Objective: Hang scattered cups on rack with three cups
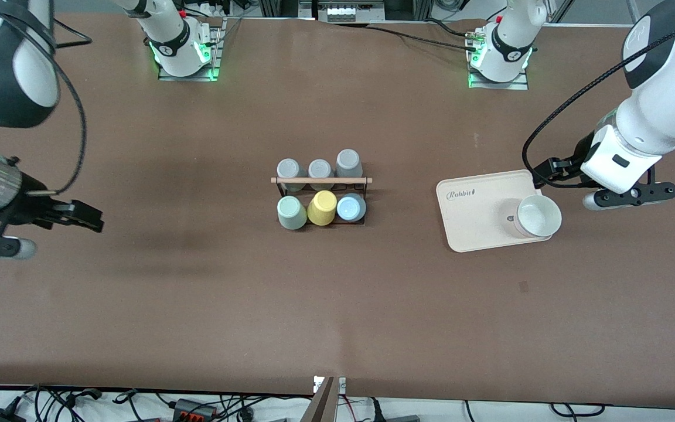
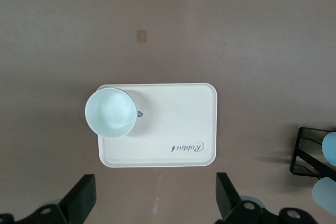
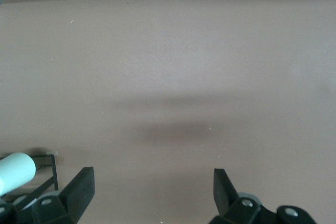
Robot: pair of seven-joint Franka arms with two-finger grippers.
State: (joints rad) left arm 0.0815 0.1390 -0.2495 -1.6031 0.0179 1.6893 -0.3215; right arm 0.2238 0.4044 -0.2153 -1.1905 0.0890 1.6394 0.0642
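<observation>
The black wire rack (image 1: 364, 202) with a wooden rod across its top stands mid-table. On its side nearer the front camera sit a sage green cup (image 1: 291, 212), a yellow cup (image 1: 321, 207) and a light blue cup (image 1: 351, 207). The green cup (image 3: 16, 171) and the blue cup (image 2: 329, 148) also show in the wrist views. A pale mint-white cup (image 1: 538, 215) (image 2: 111, 112) stands upright on the beige tray (image 1: 472, 223). My left gripper (image 1: 544, 174) (image 2: 155, 192) hangs open and empty beside the tray. My right gripper (image 1: 88, 215) (image 3: 151, 182) is open and empty over bare table.
Three grey cups (image 1: 320, 169) sit on the rack's side farther from the front camera. The beige tray (image 2: 173, 124) lies toward the left arm's end of the table. Both arm bases (image 1: 182, 53) stand along the table's back edge.
</observation>
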